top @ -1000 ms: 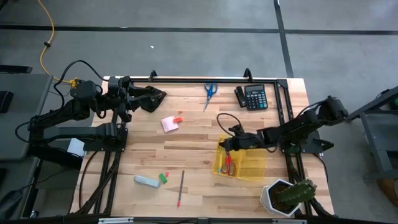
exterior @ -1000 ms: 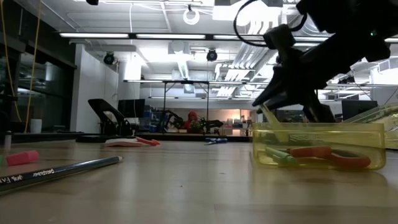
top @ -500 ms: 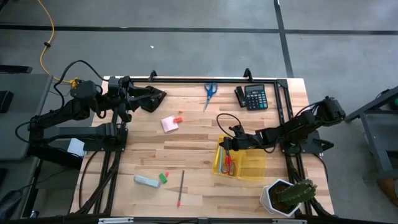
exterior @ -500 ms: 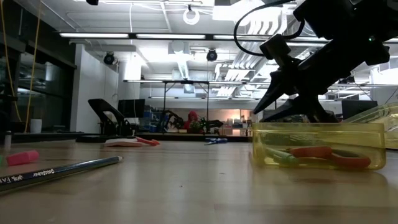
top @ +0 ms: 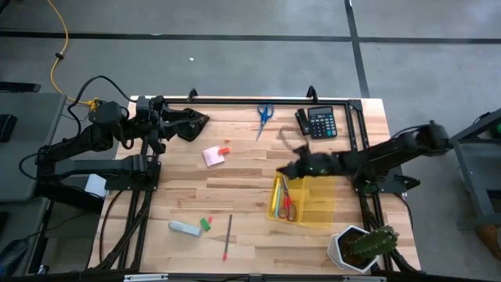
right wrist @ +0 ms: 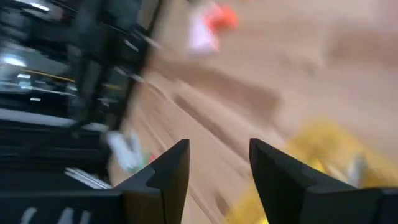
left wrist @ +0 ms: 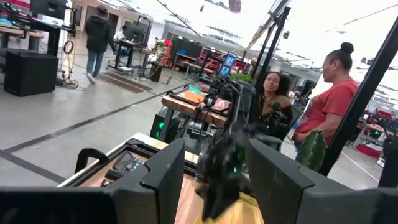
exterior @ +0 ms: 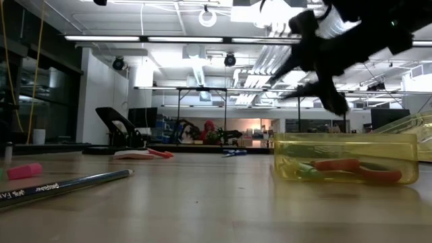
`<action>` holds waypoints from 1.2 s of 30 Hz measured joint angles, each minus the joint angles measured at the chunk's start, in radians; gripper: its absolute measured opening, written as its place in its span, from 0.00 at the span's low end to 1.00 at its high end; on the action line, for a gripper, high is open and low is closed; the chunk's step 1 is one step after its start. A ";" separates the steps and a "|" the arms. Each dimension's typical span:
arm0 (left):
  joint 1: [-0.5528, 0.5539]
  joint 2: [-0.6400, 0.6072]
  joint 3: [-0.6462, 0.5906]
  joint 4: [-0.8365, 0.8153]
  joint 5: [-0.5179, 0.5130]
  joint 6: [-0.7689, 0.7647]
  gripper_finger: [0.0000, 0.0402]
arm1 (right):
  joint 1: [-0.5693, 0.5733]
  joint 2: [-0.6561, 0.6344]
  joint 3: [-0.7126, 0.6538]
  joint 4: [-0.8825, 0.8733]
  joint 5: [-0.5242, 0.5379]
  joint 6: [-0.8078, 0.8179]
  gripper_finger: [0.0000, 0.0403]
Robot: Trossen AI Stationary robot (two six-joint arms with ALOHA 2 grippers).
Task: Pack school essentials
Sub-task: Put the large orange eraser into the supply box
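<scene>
A clear yellow box (top: pixel 304 205) stands at the near right. In it lie red-handled scissors (top: pixel 288 206), which also show in the low view (exterior: pixel 358 168) beside a green pen (exterior: pixel 304 169). My right gripper (top: pixel 288 170) hangs open and blurred above the box's far left corner, nothing between its fingers (right wrist: pixel 214 174). My left gripper (top: pixel 200 121) waits open at the far left (left wrist: pixel 214 180). Flat on the table lie blue scissors (top: pixel 264 115), a pink sticky pad (top: pixel 213 157), a green eraser (top: pixel 206 224), a pale blue piece (top: pixel 185 228) and a pencil (top: pixel 228 237).
A calculator (top: pixel 320 122) and a black stapler (top: pixel 302 122) sit at the far right. A potted cactus (top: pixel 362 245) stands at the near right corner, close to the box. Bare wood lies between the pad and the box. People stand in the room beyond.
My right gripper has opened and risen out of the yellow box, moving a little toward the table's far edge. The pale stick it held slanting into the box a second ago is no longer between its fingers.
</scene>
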 joint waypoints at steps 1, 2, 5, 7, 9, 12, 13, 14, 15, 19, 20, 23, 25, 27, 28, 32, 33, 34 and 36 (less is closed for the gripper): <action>0.000 0.000 0.000 0.000 0.000 0.000 0.40 | -0.018 -0.036 0.000 0.020 0.000 -0.058 0.40; 0.000 0.000 0.000 0.000 0.000 0.000 0.40 | -0.037 -0.072 0.000 0.046 0.001 -0.127 0.40; 0.000 0.000 0.000 0.000 0.000 0.011 0.40 | -0.086 -0.162 0.000 0.151 0.000 -0.357 0.40; 0.000 0.000 0.000 0.000 -0.004 0.016 0.40 | -0.111 -0.208 0.000 0.212 0.000 -0.526 0.40; 0.000 0.000 0.000 0.000 -0.008 0.016 0.40 | -0.129 -0.244 0.013 0.235 0.000 -0.668 0.40; 0.000 0.000 0.000 0.000 -0.017 0.016 0.40 | -0.149 -0.266 0.067 0.223 -0.018 -0.831 0.40; 0.000 0.000 0.000 0.003 -0.018 0.016 0.40 | -0.155 -0.266 0.093 0.205 -0.034 -0.877 0.40; 0.000 0.000 0.000 0.008 -0.018 0.016 0.40 | -0.160 -0.266 0.120 0.177 -0.052 -0.920 0.40; 0.000 0.000 0.000 0.010 -0.019 0.017 0.40 | -0.163 -0.262 0.153 0.139 -0.071 -0.964 0.40; 0.000 0.000 0.000 0.010 -0.019 0.034 0.40 | -0.167 -0.252 0.289 -0.060 -0.086 -1.099 0.40; 0.000 0.000 0.000 0.010 -0.019 0.034 0.40 | -0.167 -0.252 0.319 -0.108 -0.082 -1.119 0.40; 0.000 0.000 0.000 0.010 -0.019 0.035 0.40 | -0.167 -0.253 0.383 -0.204 -0.070 -1.166 0.40; 0.000 0.000 0.000 0.010 -0.019 0.035 0.40 | -0.167 -0.253 0.403 -0.225 -0.068 -1.183 0.40; 0.000 0.000 0.000 0.010 -0.019 0.034 0.40 | -0.167 -0.253 0.412 -0.222 -0.068 -1.190 0.40; 0.000 0.000 0.000 0.010 -0.019 0.035 0.40 | -0.167 -0.253 0.412 -0.223 -0.068 -1.190 0.40; 0.000 0.000 0.000 0.009 -0.019 0.035 0.40 | -0.167 -0.253 0.412 -0.239 -0.068 -1.190 0.40; 0.000 0.000 0.000 0.009 -0.019 0.035 0.40 | -0.167 -0.253 0.412 -0.241 -0.068 -1.190 0.40; 0.000 0.000 0.000 0.009 -0.019 0.035 0.40 | -0.167 -0.253 0.412 -0.242 -0.068 -1.190 0.40; 0.000 0.000 0.000 0.009 -0.019 0.034 0.40 | -0.167 -0.253 0.412 -0.243 -0.068 -1.190 0.40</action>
